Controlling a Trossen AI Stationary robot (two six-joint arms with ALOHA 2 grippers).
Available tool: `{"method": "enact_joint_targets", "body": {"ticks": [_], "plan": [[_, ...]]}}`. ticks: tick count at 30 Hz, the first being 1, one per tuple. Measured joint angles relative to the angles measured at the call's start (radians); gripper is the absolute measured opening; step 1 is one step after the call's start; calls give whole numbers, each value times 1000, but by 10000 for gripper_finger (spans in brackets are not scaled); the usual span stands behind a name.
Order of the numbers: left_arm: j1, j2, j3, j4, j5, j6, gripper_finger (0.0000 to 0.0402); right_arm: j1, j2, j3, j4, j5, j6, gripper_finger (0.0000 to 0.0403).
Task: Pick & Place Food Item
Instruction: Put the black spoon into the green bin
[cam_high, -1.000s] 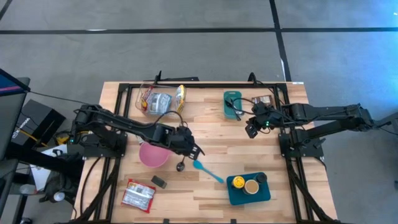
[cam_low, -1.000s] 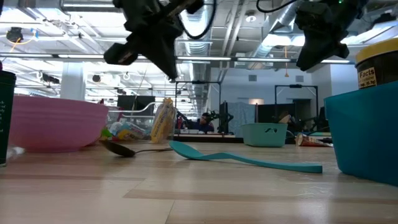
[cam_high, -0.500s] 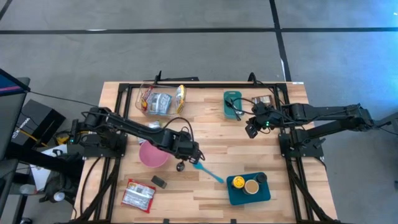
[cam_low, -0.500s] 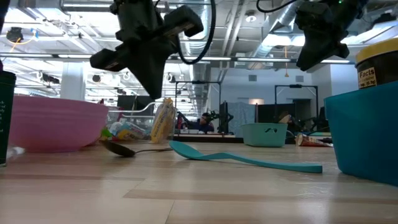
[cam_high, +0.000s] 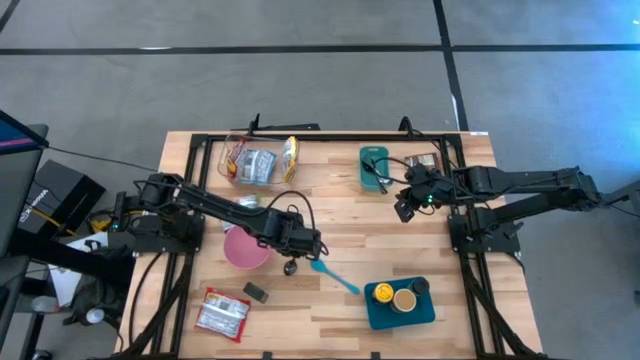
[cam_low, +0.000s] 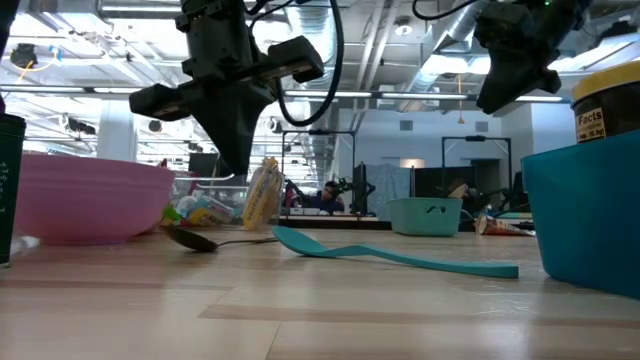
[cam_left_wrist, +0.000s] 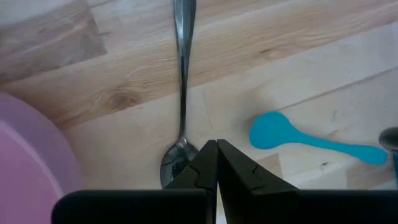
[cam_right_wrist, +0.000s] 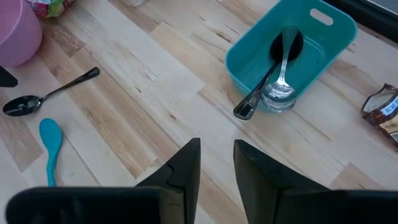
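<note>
I get the high cam straight down on the whole tabletop (cam_high: 340, 215); low cam level at its surface. Left wrist cam close over the metal spoon (cam_left_wrist: 181, 93), shared with right wrist's wider view.

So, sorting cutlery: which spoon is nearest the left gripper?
The dark metal spoon loose on the table, just ahead of the left gripper, not those in the teal bin.

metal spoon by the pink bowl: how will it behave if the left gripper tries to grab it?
The metal spoon looks stiff, so it probably won't flex. It lies flat on the table, so closed fingers may skate over the thin polished handle. A nudge would likely spin it on its rounded bowl.
</note>
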Motion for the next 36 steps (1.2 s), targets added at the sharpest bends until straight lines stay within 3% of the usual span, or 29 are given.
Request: {"method": "enact_joint_targets", "body": {"ticks": [17, 36], "plan": [[4, 34, -2, 33, 87, -68, 0, 0, 0, 0, 4, 19, -45, 91], [14, 60, 52, -15, 87, -95, 0, 0, 0, 0, 70, 18, -98, 91]]}}
